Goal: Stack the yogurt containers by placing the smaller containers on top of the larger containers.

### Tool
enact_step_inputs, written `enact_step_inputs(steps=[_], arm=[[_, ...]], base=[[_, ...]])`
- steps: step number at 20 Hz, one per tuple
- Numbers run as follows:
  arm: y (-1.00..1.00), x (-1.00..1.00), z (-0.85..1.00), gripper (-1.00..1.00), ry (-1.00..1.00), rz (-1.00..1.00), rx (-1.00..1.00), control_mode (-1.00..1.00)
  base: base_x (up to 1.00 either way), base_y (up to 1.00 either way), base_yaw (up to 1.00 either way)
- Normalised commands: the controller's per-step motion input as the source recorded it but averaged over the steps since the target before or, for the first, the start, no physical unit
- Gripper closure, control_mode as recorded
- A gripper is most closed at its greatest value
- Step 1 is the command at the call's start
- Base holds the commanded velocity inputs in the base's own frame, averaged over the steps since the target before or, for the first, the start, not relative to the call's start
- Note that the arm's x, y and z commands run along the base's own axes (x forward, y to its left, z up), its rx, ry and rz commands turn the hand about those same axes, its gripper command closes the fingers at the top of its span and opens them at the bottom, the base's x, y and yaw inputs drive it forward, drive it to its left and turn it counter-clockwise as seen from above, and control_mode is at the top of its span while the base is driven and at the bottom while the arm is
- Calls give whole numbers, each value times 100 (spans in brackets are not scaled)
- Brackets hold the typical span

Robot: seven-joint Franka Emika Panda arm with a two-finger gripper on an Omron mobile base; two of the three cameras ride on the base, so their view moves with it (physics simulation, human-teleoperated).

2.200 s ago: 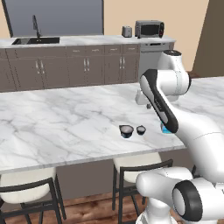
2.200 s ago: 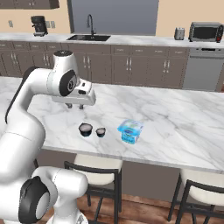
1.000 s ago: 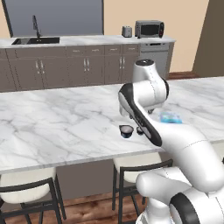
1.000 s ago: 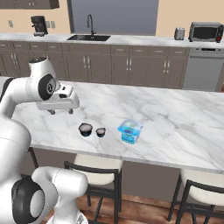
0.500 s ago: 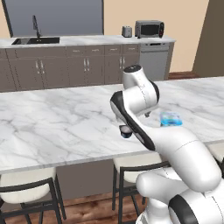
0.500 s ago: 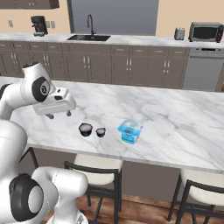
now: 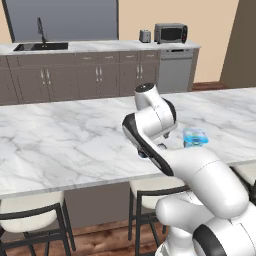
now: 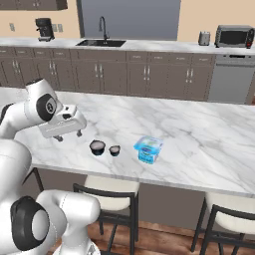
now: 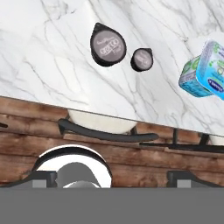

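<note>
White-and-grey marble is forming the tabletop [image 8: 199,134], and both yogurt containers are standing on it near its front edge: the larger container [image 8: 97,147] and the smaller container [image 8: 115,150] just beside it, apart, with a blue-and-green carton [image 8: 149,149] further along. The end effector [image 8: 69,134] is hovering to the near side of the larger container, released, jaws wide and holding nothing. Risk: because the cups are sitting so close, a descending finger is likely to strike the larger cup and push it toward the edge. Both cups are standing upright, pale tops facing up; being round, neither is presenting a long axis, so approach heading is free.
</note>
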Motion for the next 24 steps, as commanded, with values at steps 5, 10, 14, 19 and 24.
enact_step_inputs(steps=[5,10,14,19,24], arm=[[0,5,-30,-100,0,5,-5,-100],[0,16,-23,-100,0,5,-3,-100],[0,28,-24,-100,0,4,-5,-100],[-1,31,-21,-100,0,2,-4,-100],[-1,32,-21,-100,0,1,-4,-100]], base=[[0,0,0],[0,0,0],[0,0,0],[0,0,0],[0,0,0]])
